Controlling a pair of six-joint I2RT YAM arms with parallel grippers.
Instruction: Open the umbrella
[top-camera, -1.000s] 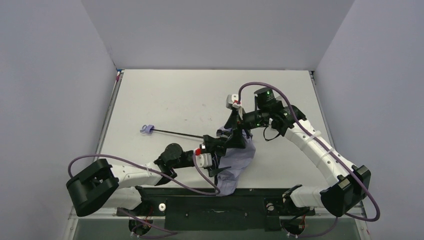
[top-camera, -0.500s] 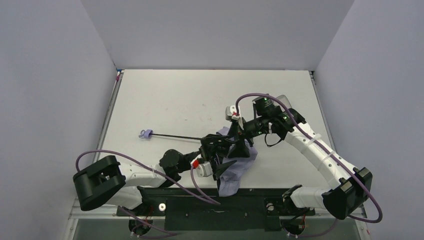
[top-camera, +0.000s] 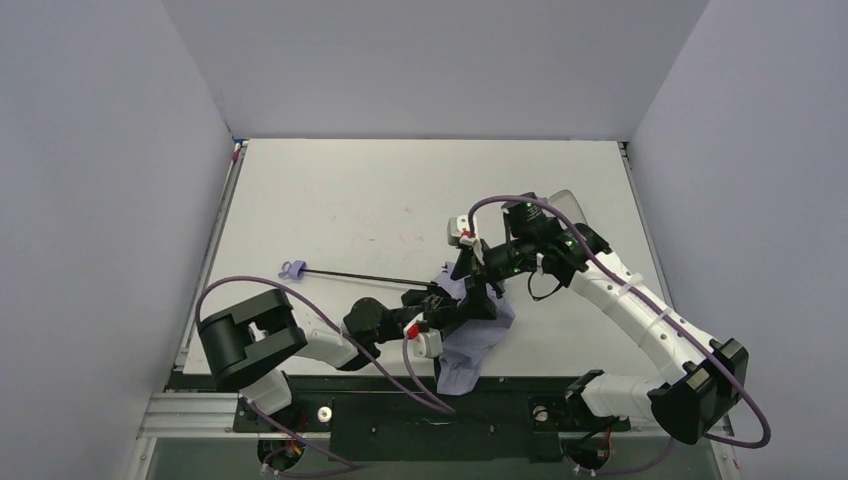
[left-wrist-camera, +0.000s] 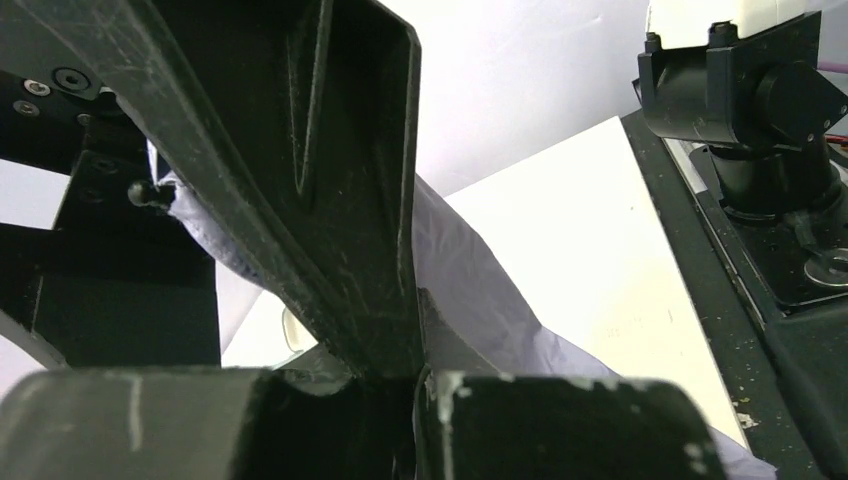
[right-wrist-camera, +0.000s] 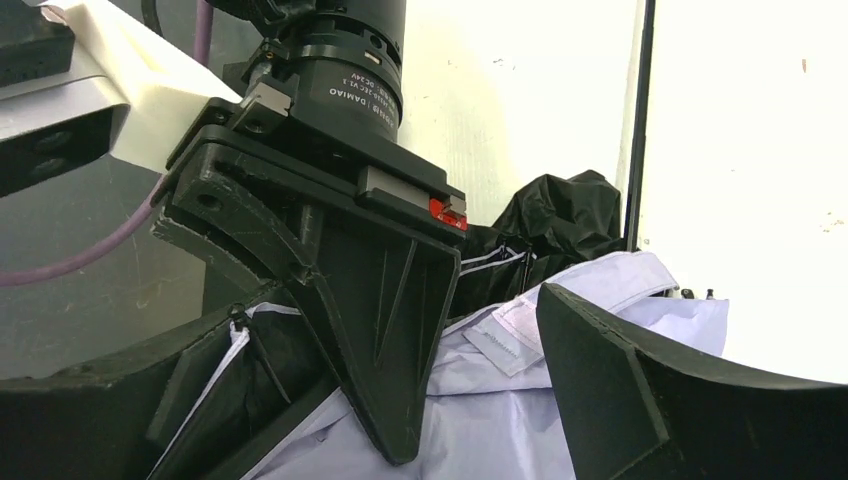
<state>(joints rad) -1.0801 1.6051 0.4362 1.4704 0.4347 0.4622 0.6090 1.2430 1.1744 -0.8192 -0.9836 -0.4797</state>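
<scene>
Left hand (top-camera: 448, 298) now closed, touching umbrella (top-camera: 468, 350)

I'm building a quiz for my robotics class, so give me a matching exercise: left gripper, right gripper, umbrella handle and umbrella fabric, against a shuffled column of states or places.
1. left gripper
2. right gripper
3. handle
4. fabric

A. crumpled in a heap by both grippers
B. jaws wide open
C. jaws shut
D. at the left end of the shaft, away from both arms

Pairs: 1-C, 2-B, 3-D, 4-A
</scene>
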